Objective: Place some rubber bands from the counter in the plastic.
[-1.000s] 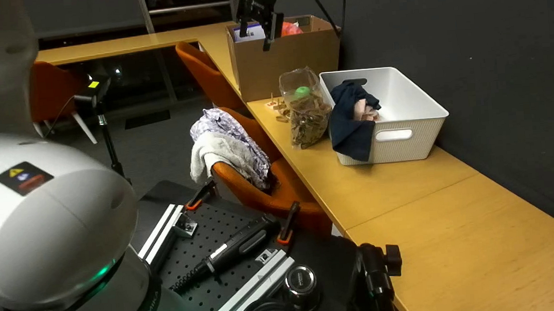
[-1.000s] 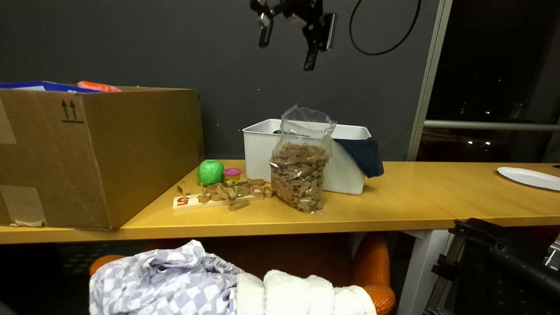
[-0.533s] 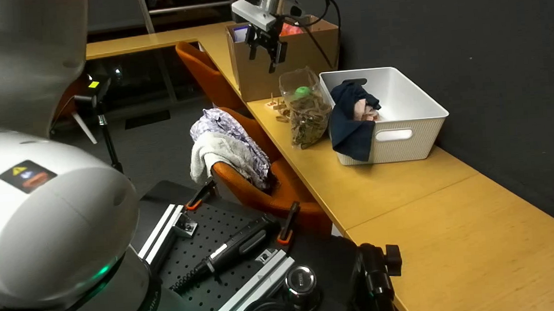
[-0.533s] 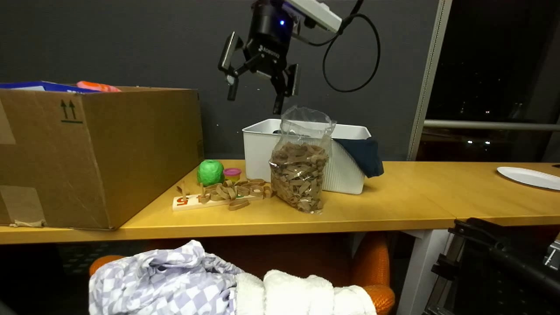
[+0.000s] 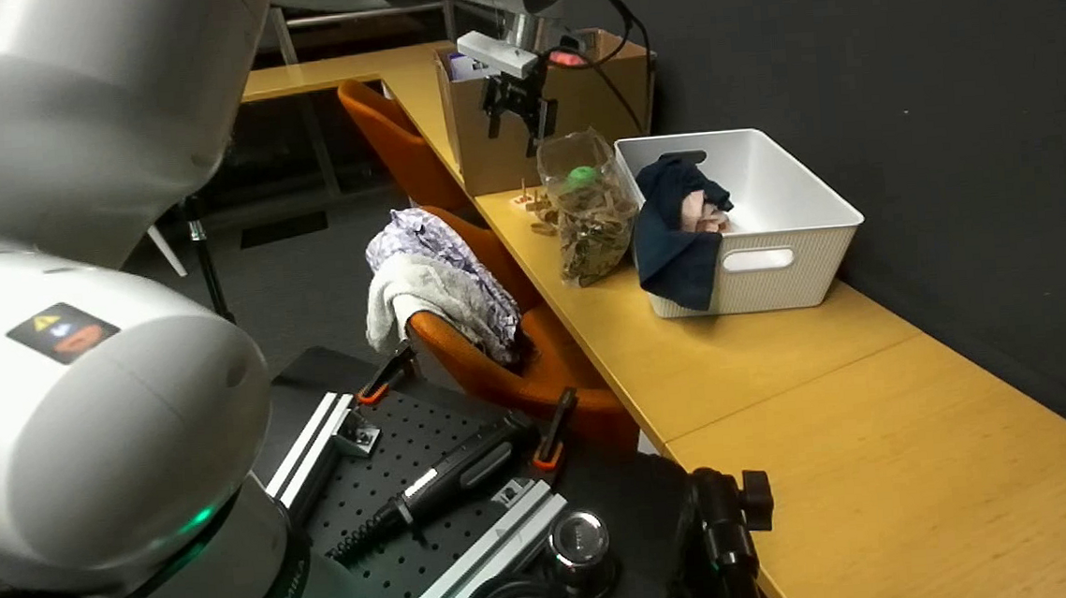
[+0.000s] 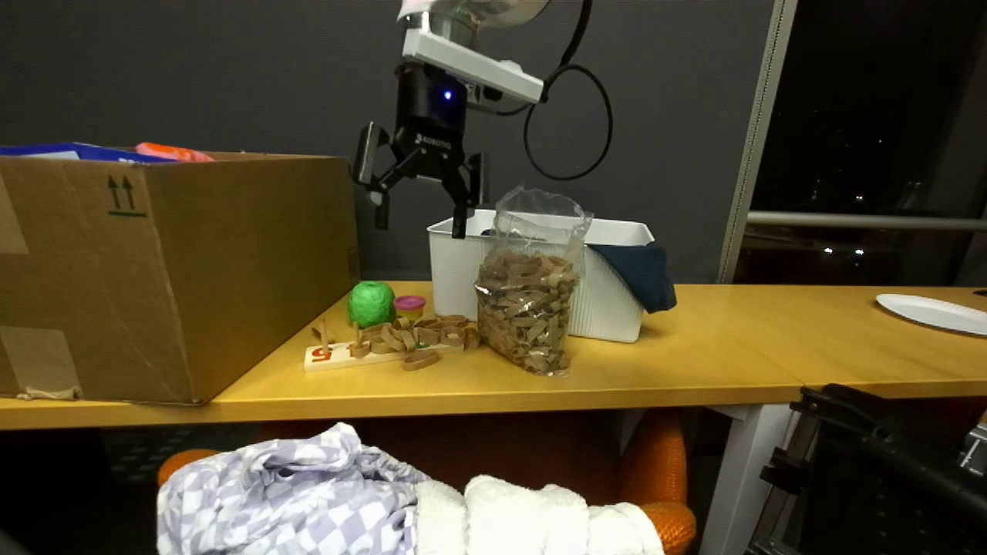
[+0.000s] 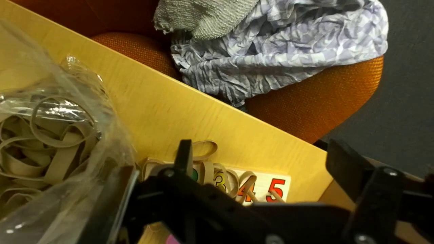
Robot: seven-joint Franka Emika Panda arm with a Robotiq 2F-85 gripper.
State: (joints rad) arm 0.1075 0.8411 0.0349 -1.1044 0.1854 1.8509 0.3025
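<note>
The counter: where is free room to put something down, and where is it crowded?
On the counter, a wide bare patch lies between the white bin and the white plate; a narrower strip runs between the numbered board and the front edge. Crowded: between plastic bag and cardboard box, with loose rubber bands and pink-lidded tub.

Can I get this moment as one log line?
claw: open, empty, above counter | loose rubber bands: on counter, some on numbered board | plastic bag: upright, more bands inside

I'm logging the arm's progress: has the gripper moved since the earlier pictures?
Yes: in an exterior view, the gripper has come down and sideways toward the cardboard box.
</note>
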